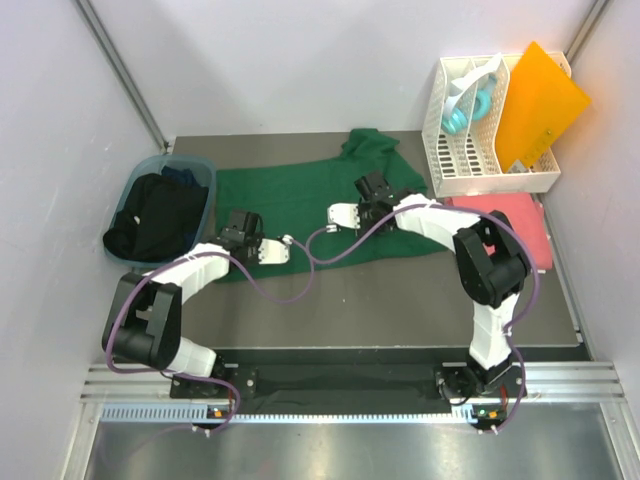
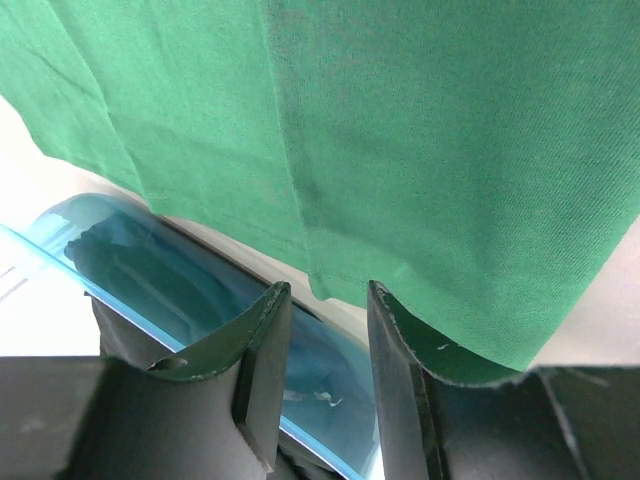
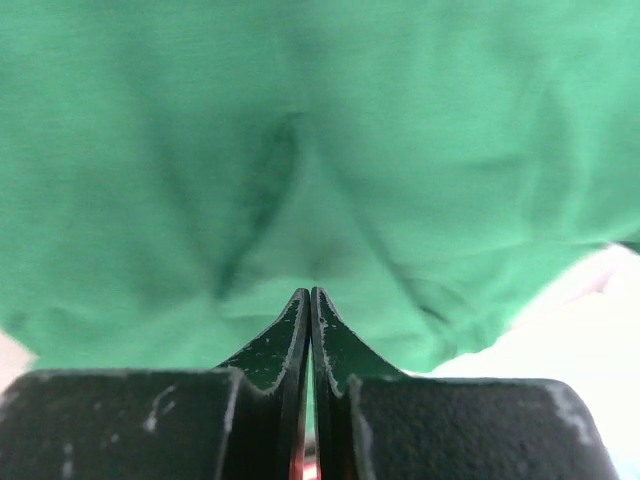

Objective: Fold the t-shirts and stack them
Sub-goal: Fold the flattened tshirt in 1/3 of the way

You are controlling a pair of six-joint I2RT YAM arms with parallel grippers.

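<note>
**Green tee spread out on a folding bench**

White walls close in a dark grey bench [image 1: 400,300], with two robot arms bolted at its near edge. Spread flat across the middle of the bench lies a green t-shirt [image 1: 300,195], its far end bunched near the back wall. At the left edge a blue-grey basket [image 1: 205,172] holds a heap of dark t-shirts [image 1: 160,215]. In the far right corner a white slotted rack [image 1: 470,160] has an orange plastic sheet [image 1: 540,105] leaning in it. A pink t-shirt [image 1: 520,225] lies flat just in front of the rack, close beside the green one's right edge.

The right hand [image 1: 335,214] sits over the middle of the green t-shirt. Seen from its wrist, its fingers [image 3: 290,330] are pressed together and the cloth [image 3: 320,130] lies in loose folds beyond the tips, so the right hand [image 3: 310,295] is not pinching the shirt.

The left hand [image 1: 275,249] is at the shirt's near left corner, just right of the basket. Its wrist view shows the fingers [image 2: 262,340] spread partway, with a clear gap between them. The hem of the green cloth [image 2: 450,150] lies beyond the right fingertip, while the gap of the left hand [image 2: 325,300] shows the cloth's edge, a strip of bench and the basket rim [image 2: 150,262] beyond.
</note>
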